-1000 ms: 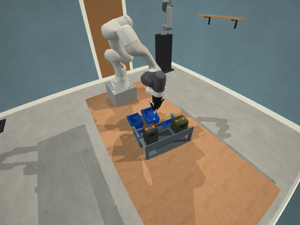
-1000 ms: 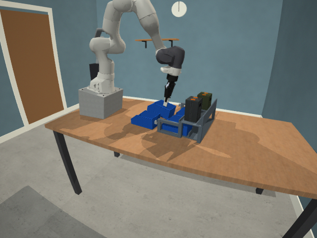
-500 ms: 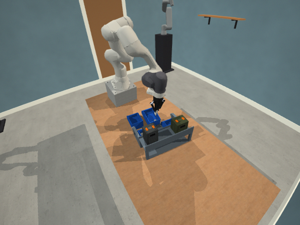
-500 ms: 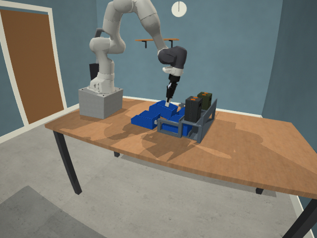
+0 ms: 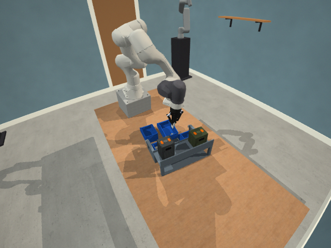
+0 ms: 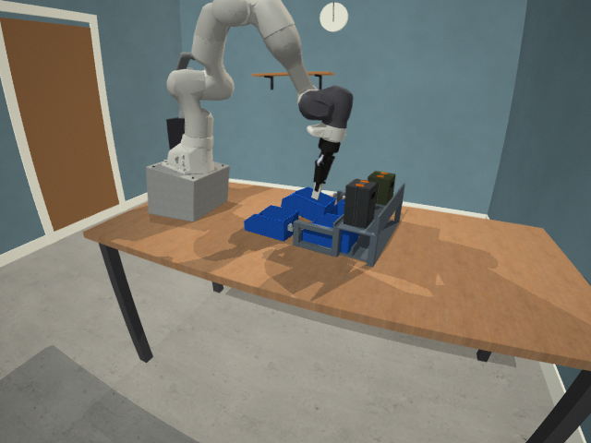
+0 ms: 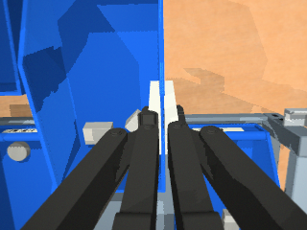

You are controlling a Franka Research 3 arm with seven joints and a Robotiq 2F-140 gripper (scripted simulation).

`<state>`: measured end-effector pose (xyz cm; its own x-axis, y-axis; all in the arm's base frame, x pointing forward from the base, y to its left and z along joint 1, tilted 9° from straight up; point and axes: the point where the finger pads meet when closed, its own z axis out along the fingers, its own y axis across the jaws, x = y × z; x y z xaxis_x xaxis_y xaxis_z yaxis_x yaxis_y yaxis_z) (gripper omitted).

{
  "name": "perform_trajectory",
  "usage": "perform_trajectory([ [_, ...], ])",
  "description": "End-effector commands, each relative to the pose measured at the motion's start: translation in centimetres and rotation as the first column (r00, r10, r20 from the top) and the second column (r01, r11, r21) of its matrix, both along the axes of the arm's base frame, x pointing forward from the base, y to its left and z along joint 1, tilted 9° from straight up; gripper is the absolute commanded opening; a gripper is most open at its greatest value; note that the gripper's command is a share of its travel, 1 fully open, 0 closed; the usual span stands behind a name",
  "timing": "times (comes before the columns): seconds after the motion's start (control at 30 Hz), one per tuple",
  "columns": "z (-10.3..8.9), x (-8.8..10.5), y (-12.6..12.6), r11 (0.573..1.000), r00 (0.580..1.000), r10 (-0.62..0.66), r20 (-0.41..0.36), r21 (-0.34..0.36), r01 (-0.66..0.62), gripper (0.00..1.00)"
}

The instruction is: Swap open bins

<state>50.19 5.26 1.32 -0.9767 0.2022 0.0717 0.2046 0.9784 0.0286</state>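
My gripper (image 5: 172, 124) (image 6: 316, 191) (image 7: 161, 95) is shut on the side wall of a blue open bin (image 5: 165, 127) (image 6: 303, 202) (image 7: 112, 57). Light grey parts (image 7: 98, 132) lie in this bin. It hangs in the air at the front of the grey shelf (image 5: 184, 154) (image 6: 393, 209) (image 7: 299, 168), its far part above the lip and the middle place. I cannot tell exactly how level it is. The other blue bin (image 5: 148, 131) (image 6: 270, 223) (image 7: 7, 48) stands on the table beside it, empty as far as I see.
Blue bins stand in the shelf on both sides, one at the left (image 7: 24, 187) with a round part and one at the right (image 5: 184, 135) (image 7: 240, 158). A dark grey case (image 5: 165, 150) (image 6: 357, 205) and an olive case (image 5: 197, 137) (image 6: 385, 188) stand on the shelf's upper board.
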Motion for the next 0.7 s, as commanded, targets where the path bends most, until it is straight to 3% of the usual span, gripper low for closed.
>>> perform_trajectory([
  [0.0,0.1,0.3,-0.2,1.000,1.000,0.007,-0.003,-0.005,-0.007,0.00],
  [0.67,0.4,2.1,-0.5,1.000,1.000,0.007,-0.002,-0.006,-0.007,0.00],
])
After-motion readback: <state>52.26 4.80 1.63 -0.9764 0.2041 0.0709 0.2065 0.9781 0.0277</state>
